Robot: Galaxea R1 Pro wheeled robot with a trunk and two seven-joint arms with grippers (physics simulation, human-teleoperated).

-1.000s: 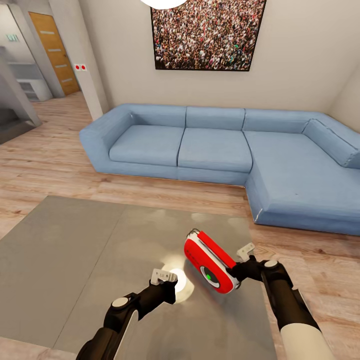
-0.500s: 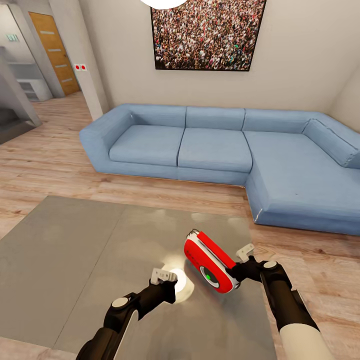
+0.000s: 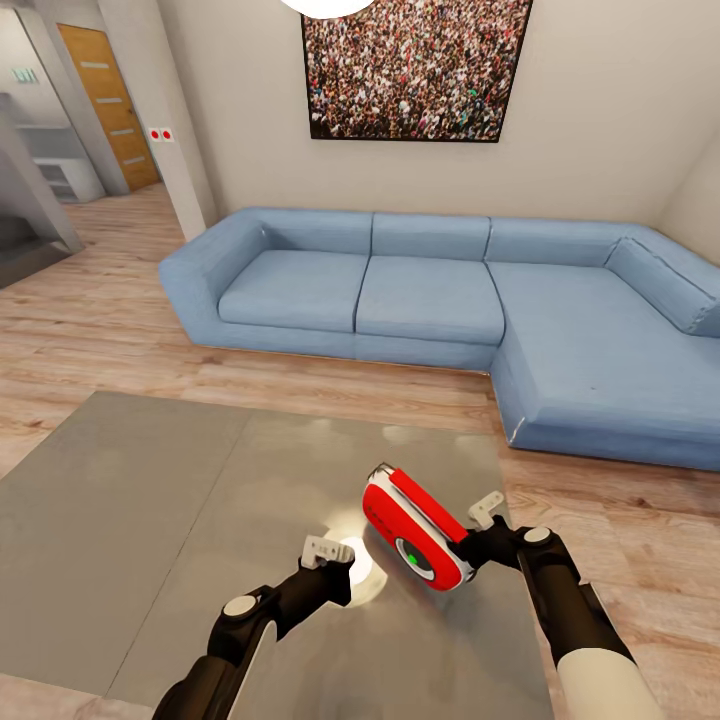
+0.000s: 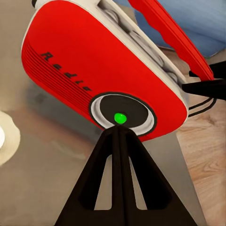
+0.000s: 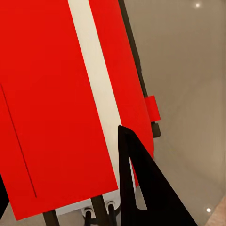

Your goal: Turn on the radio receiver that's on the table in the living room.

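While our head camera looks down over the table (image 3: 150, 500), the radio receiver (image 3: 415, 528) sits tilted above the glossy top at about 5 o'clock, our right gripper (image 3: 478, 535) clamped on its right end. Our left gripper (image 3: 325, 560) hangs near it at 7 o'clock with fingers drawn together. A blue sofa (image 3: 430, 300) and crowd photo (image 3: 415, 65) lie toward 12 o'clock.

From our left wrist, closed fingertips (image 4: 118, 134) point toward the radio receiver's green-centred dial (image 4: 121, 117).

From our right wrist, a finger (image 5: 141, 188) lies against the radio receiver (image 5: 52, 108), the table (image 5: 188, 70) beyond
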